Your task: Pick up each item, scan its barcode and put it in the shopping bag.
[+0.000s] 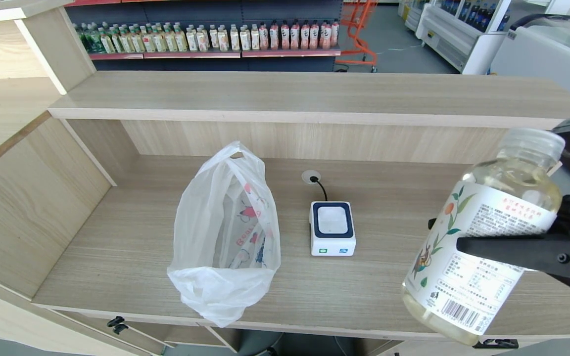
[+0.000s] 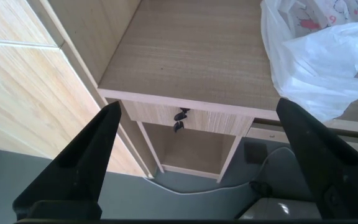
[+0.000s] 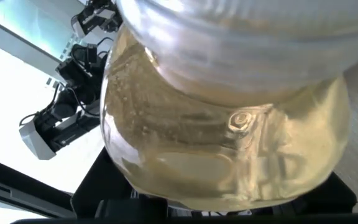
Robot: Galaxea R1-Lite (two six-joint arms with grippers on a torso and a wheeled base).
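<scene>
Shows a checkout desk [image 1: 126,247] from above. Holds a bottle [image 1: 483,232] of pale yellow drink in the right tool [image 1: 517,232], pinched across the label, in the air over the desk's front right part.

Tilts the bottle's long axis on a diagonal: cap [image 1: 537,143] high and to the right, base low and toward the front edge. Carries the barcode [image 1: 459,312] low on the label near the base, facing up toward the head camera and not down at the desk.

Sets the scanner [image 1: 332,228] flat at mid-desk, window upward, well apart from the bottle on the robot's left. Stands 1 white shopping bag [image 1: 225,232] just beyond the scanner, farther left, mouth open.

Calls, most likely, for carrying the bottle leftward and rolling it so the barcode faces down at the window.

Hangs the left tool [image 2: 197,143] spread wide and holding nothing, off the desk's front left corner, nearer the bag than the bottle.
</scene>
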